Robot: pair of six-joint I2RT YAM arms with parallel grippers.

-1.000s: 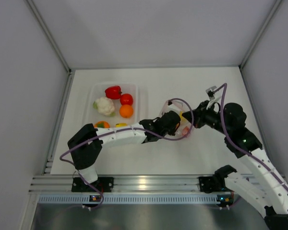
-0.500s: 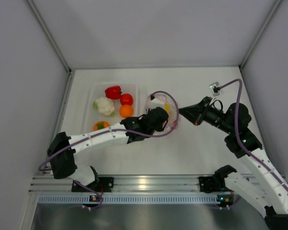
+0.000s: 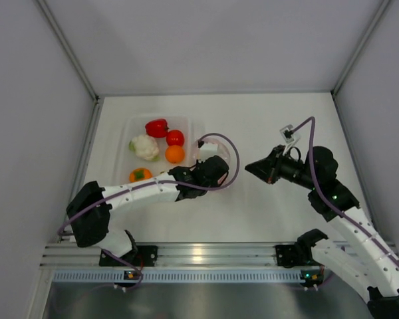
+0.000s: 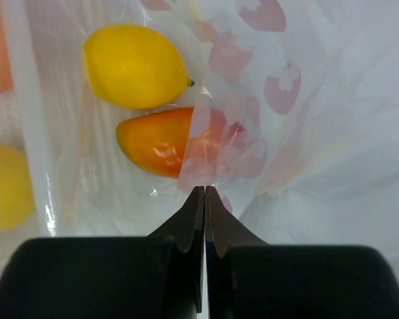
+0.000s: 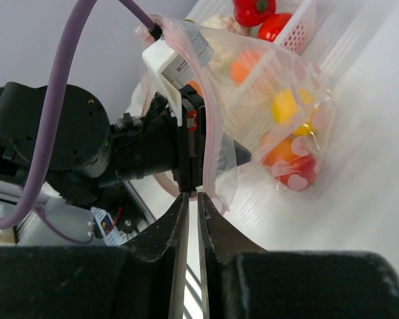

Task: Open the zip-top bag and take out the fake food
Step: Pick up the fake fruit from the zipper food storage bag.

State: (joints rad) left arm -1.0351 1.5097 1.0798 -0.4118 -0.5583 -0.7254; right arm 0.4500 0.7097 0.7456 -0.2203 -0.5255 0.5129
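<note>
My left gripper is shut on a fold of the clear zip-top bag, which has pink heart prints. Through the film I see fake food: a yellow lemon and an orange-red fruit. In the right wrist view the bag hangs over the left gripper, its pink zip strip looped round the fingers and its bottom resting on the table. My right gripper is shut on nothing, a little short of the bag. From above, the left gripper and the right gripper are apart.
A clear rigid tray at the left holds a red pepper, a tomato, a cauliflower, an orange and a persimmon. The left arm's purple cable loops over the bag.
A second ago both grippers met at the bag. The right gripper has let go and stayed about where it was. The left arm has carried the bag left, toward the tray.
</note>
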